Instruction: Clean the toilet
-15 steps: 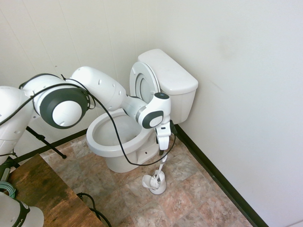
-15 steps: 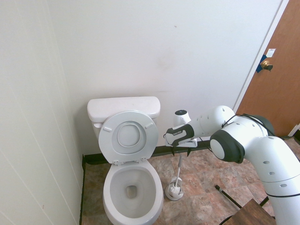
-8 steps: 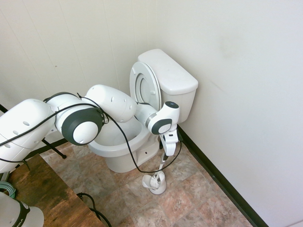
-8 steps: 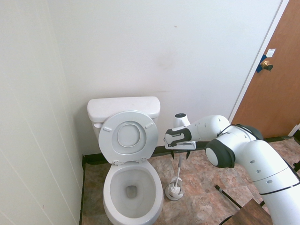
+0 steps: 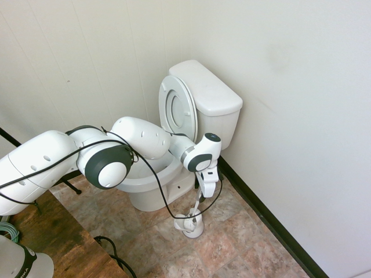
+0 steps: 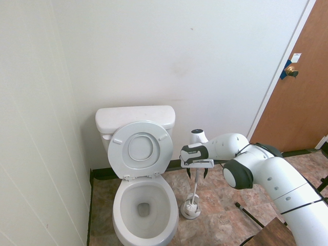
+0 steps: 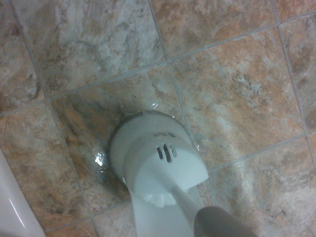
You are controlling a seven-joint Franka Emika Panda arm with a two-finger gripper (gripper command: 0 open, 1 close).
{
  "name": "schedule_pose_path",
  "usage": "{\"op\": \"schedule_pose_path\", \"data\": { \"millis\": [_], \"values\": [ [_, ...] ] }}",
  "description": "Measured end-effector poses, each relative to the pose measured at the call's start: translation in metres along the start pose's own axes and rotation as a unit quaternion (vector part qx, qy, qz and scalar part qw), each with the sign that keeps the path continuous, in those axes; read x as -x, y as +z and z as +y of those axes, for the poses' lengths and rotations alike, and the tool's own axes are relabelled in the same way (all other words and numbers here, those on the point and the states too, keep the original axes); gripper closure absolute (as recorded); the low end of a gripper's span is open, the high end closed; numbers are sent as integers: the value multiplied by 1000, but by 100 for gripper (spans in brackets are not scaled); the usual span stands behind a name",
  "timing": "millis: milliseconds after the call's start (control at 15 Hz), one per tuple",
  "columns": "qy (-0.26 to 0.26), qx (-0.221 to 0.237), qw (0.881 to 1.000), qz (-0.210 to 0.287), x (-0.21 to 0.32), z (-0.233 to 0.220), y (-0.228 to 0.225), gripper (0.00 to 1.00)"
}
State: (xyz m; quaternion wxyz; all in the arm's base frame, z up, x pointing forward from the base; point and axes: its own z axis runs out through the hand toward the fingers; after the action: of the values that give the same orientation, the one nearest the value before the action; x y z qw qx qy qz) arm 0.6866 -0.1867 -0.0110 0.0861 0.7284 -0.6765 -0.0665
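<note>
So the robot is going for the brush first, not the bowl yet. The toilet (image 5: 168,145) is sitting in the corner with its seat and lid standing up against the tank, bowl open and ready. Just beside the toilet, on the floor tiles toward the side wall, the brush holder (image 5: 190,225) is standing with the brush (image 6: 195,187) in it, handle sticking up nearly straight.

The gripper (image 5: 204,192) is hanging right over the top of that handle, pointing almost straight down. Its fingers are spread as wide as they go and aren't holding anything. Whether the handle tip is already sitting between them, I can't quite tell from either side view.

My guess for the next bit: it's needing to sink a little lower around the handle, staying lined up so it isn't knocking the holder over, then close on it and lift the brush clear toward the bowl.
</note>
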Motion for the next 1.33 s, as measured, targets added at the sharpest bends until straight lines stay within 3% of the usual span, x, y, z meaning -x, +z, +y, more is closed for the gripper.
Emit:
{"op": "schedule_pose_path", "data": {
  "millis": [1333],
  "values": [
    [-1, -11, 1000, -1, -2, -9, -4, 100]
  ]
}}
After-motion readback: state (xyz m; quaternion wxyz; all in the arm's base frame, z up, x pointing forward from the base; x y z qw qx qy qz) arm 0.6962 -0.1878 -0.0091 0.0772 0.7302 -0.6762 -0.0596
